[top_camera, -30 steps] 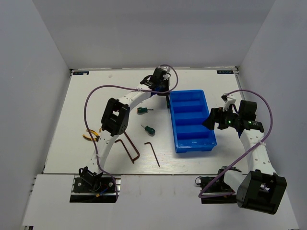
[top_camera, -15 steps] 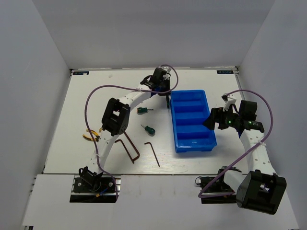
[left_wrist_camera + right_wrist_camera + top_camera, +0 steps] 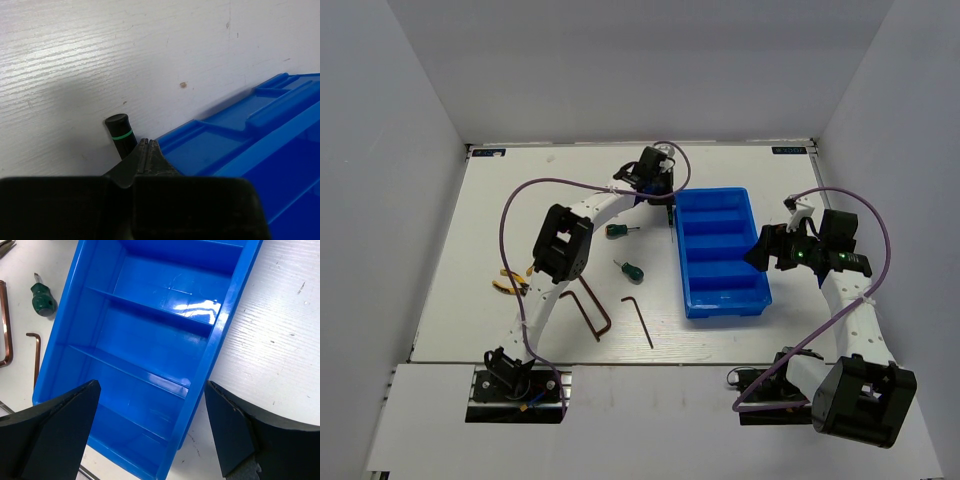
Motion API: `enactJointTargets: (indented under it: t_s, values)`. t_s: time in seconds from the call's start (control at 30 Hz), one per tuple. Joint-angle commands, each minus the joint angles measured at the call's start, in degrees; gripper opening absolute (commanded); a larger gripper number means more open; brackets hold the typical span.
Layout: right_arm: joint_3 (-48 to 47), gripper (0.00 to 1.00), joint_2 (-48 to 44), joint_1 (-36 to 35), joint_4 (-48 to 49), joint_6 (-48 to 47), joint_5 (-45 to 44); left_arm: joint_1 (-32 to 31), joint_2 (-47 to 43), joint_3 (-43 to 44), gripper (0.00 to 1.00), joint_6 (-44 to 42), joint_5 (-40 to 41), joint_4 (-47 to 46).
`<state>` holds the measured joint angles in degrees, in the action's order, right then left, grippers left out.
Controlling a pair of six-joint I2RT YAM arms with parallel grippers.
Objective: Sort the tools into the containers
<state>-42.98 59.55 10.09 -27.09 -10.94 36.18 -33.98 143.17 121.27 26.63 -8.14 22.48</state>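
L tool (image 3: 146, 147) shifted slightly; closed at tray (image 3: 227, 127) corner.

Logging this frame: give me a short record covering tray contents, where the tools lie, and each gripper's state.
blue tray: four compartments, all empty
screwdrivers: three, two green-handled, on the table left of the tray
hex keys: three, on the table nearer the arm bases
pliers: on the table, far left of the tray, partly hidden
left gripper: shut, at the tray's far left corner, beside a black screwdriver with a green ring
right gripper: open, empty, at the tray's right side
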Motion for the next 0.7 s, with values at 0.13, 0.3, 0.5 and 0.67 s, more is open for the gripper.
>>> enactJointTargets:
  t_s: [0.13,0.3,0.5,0.67]
  values:
    - [-1.9,0.91,-1.3,0.6,-0.2,0.0,1.3,-0.2,0.0,-2.6,0.0,0.3,1.5,0.9]
    - [-2.0,0.91,-1.5,0.9,-0.2,-0.1,1.4,0.3,-2.0,-5.2,0.0,-0.8,2.9,1.4]
    - [-1.8,0.91,-1.5,1.0,0.0,0.0,1.9,0.3,-8.1,-9.7,0.0,-2.8,4.9,-1.6]
    - [-1.8,0.91,-1.4,1.2,-0.1,-0.1,2.0,0.8,-9.5,-8.1,0.0,-4.2,5.4,0.7]
